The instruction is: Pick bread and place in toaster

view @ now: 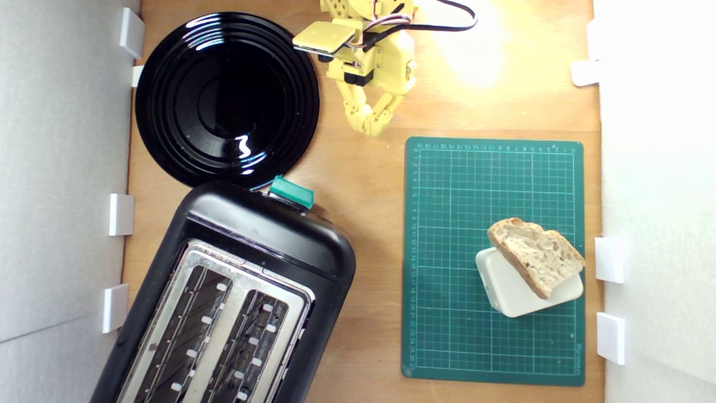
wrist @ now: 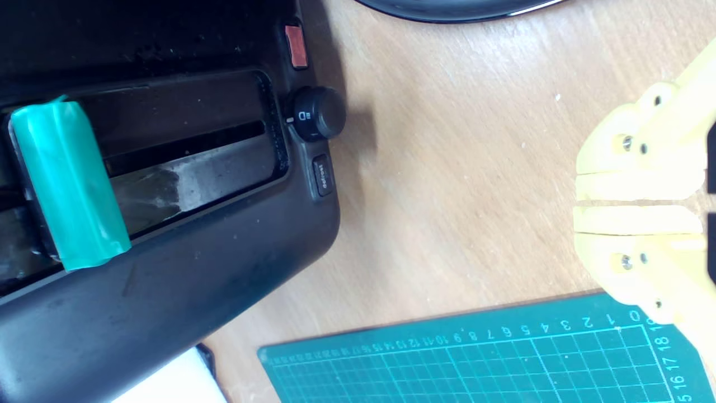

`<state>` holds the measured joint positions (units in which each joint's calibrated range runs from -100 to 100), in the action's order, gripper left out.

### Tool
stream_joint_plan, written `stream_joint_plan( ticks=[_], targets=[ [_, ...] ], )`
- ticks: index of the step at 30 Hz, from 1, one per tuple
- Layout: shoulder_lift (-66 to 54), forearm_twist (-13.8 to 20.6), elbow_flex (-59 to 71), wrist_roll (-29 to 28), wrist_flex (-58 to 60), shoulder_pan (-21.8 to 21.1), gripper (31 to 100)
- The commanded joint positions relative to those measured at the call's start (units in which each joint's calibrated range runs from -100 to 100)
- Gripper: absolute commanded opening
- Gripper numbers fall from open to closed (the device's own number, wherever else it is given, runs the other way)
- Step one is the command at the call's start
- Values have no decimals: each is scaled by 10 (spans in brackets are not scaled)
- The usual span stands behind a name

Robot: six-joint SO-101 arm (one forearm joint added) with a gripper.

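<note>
Your yellow plastic gripper (view: 373,130) hovering fingers pressed together, empty, over bare wooden table (view: 363,224); rustic bread slice (view: 538,255) lying on cream box (view: 517,291), black two-slot toaster (view: 263,235) sitting exterior view's left.

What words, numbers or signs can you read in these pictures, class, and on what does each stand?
"defrost": button on the toaster, faint.
"1" to "19": ruler numbers along the edges of the green cutting mat.
Mark on the toaster's knob: unreadable.
Mat's numbers in the exterior view: too small.
</note>
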<state>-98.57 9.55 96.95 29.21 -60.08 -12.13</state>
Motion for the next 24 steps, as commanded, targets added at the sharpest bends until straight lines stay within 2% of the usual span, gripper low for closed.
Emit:
stream_joint_plan(
  ticks=[1, 24],
  targets=[
    [-1, -1, 2, -2, 0, 2, 309],
    [-1, -1, 2, -2, 0, 0, 309]
  ],
)
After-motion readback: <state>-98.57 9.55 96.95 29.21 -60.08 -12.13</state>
